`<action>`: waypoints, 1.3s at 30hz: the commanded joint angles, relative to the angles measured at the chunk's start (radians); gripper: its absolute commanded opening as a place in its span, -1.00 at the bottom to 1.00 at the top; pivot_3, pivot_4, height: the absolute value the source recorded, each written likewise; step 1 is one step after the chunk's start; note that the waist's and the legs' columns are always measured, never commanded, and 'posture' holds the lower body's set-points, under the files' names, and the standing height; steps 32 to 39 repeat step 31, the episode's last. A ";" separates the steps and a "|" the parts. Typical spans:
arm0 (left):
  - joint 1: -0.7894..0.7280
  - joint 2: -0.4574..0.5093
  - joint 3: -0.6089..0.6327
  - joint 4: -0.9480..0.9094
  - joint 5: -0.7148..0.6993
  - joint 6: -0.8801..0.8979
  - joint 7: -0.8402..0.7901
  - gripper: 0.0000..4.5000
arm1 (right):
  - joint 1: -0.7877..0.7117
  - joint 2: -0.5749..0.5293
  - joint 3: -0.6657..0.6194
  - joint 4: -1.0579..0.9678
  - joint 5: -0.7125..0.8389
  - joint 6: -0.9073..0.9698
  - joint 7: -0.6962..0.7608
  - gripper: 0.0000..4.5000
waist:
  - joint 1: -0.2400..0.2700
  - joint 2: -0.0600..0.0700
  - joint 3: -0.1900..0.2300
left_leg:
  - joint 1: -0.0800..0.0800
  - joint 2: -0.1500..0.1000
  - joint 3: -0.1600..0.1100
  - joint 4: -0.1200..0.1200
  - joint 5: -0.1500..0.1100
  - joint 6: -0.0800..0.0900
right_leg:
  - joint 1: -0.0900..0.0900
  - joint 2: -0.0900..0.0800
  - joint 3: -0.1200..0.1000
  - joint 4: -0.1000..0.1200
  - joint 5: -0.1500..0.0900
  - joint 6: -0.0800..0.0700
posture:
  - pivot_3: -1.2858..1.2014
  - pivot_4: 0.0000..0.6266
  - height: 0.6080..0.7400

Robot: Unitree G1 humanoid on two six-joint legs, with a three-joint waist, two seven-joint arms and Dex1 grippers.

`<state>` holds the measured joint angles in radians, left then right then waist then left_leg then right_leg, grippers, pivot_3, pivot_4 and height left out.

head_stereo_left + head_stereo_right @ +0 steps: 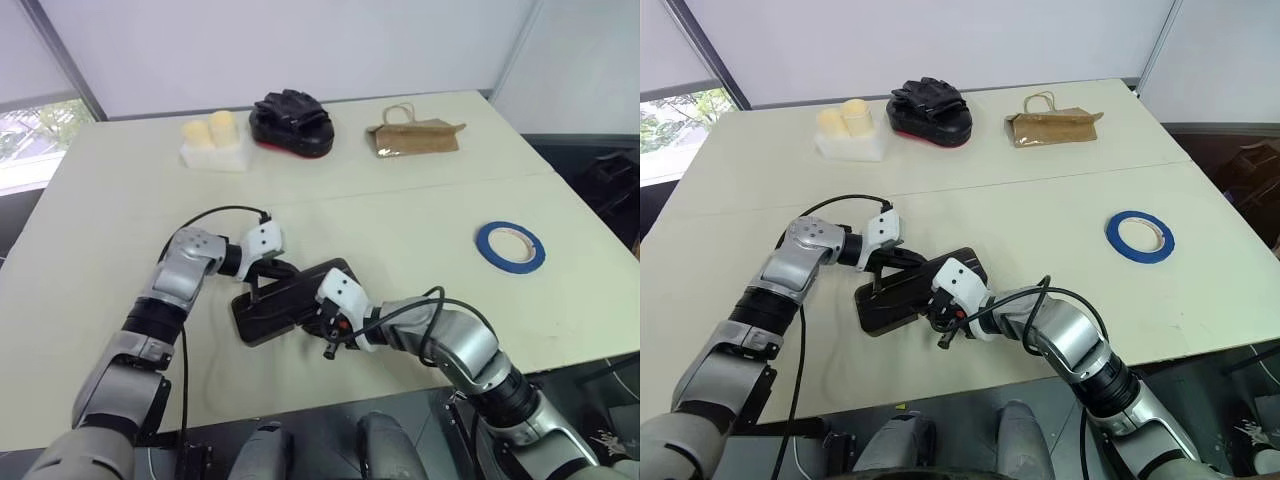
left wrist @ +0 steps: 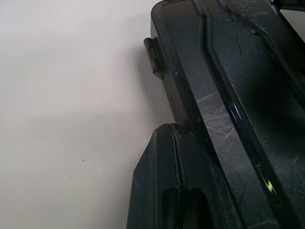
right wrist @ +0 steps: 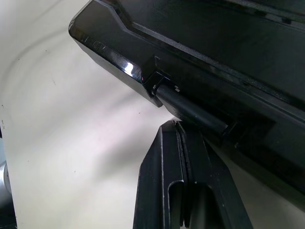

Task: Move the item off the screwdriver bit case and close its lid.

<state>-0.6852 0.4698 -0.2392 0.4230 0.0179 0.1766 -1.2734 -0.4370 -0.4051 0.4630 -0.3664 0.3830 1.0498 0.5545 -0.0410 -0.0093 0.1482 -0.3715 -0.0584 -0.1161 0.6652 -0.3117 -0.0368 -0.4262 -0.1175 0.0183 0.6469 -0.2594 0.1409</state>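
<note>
Flanking screwdriver bit case (image 1: 290, 305) at frame centre, we kept left end effector (image 1: 262, 278) and right end effector (image 1: 325, 325) both closed, empty. Case long axis ran lower-left to upper-right; lid (image 1: 908, 293) looked down. Blue tape (image 1: 510, 246) lay well apart at right on tabletop (image 1: 400, 215).

You're looking at a smooth, matt cream table (image 1: 420, 215). On it, the screwdriver bit case (image 1: 285, 305) reads as dark glossy plastic, and its lid (image 2: 238, 95) shows fine scratches. Well off to the case's right, the tape roll (image 1: 510, 246) looks like matt blue paper tape. Beyond the case, the bag (image 1: 415, 135) is creased brown paper and the gloves (image 1: 290, 110) look like black cloth.
</note>
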 commanded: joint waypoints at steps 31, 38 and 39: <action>0.275 0.258 0.376 -0.725 -0.429 0.577 0.174 -1.00 | -0.021 -0.620 -0.558 -0.314 0.213 -0.020 0.319 -0.99 | 0.031 -0.001 0.007 | -0.004 0.000 0.001 -0.001 -0.001 0.002 | 0.001 -0.001 0.000 -0.010 0.000 0.000 | 0.03 -0.52 1.00; 0.275 0.258 0.376 -0.725 -0.429 0.577 0.174 -1.00 | -0.021 -0.620 -0.558 -0.314 0.213 -0.020 0.319 -0.99 | 0.031 -0.001 0.007 | -0.004 0.000 0.001 -0.001 -0.001 0.002 | 0.001 -0.001 0.000 -0.010 0.000 0.000 | 0.03 -0.52 1.00; 0.275 0.258 0.376 -0.725 -0.429 0.577 0.174 -1.00 | -0.021 -0.620 -0.558 -0.314 0.213 -0.020 0.319 -0.99 | 0.031 -0.001 0.007 | -0.004 0.000 0.001 -0.001 -0.001 0.002 | 0.001 -0.001 0.000 -0.010 0.000 0.000 | 0.03 -0.52 1.00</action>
